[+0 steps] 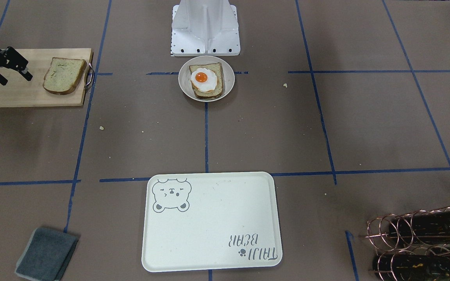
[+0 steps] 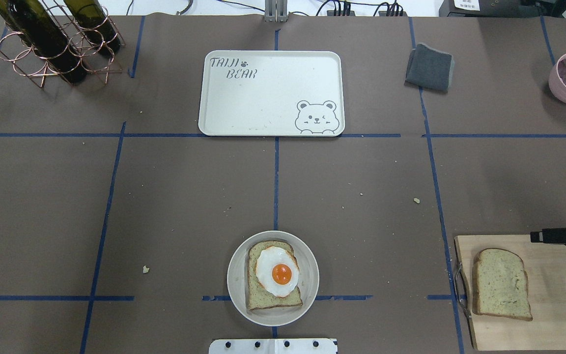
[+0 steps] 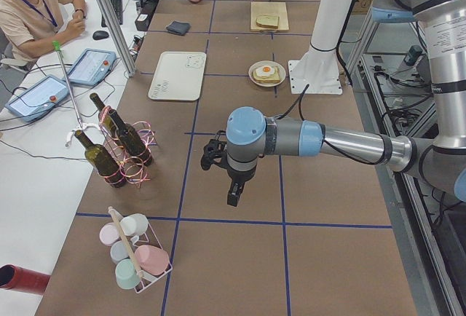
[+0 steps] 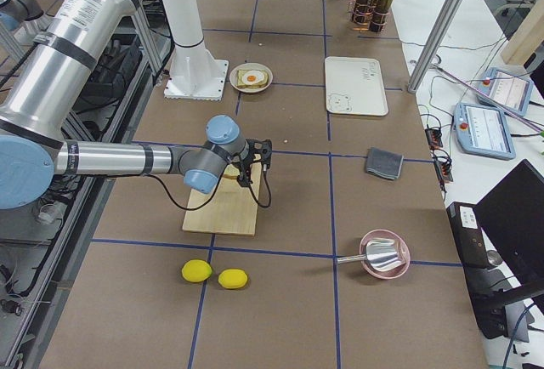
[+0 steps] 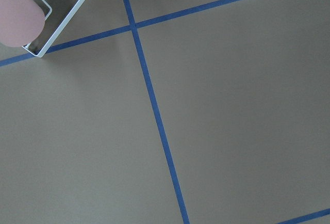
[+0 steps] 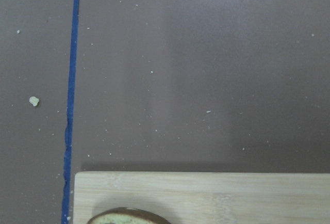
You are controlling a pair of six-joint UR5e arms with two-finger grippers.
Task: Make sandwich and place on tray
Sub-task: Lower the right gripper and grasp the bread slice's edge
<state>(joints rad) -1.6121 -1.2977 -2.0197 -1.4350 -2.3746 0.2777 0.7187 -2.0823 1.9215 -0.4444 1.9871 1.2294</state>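
Open and empty, the right claw (image 1: pixel 16 79) hangs beside a pale, brown-crusted bread slice (image 1: pixel 64 75); the left claw is open too. Soft, light and crumbly, the bread likely wants a gentle crust-to-crust pinch.

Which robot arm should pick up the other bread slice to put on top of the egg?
Right. The right gripper hovers open over the cutting board, close to the loose bread slice. The left gripper hangs far off near the cup rack, well away from the bowl.
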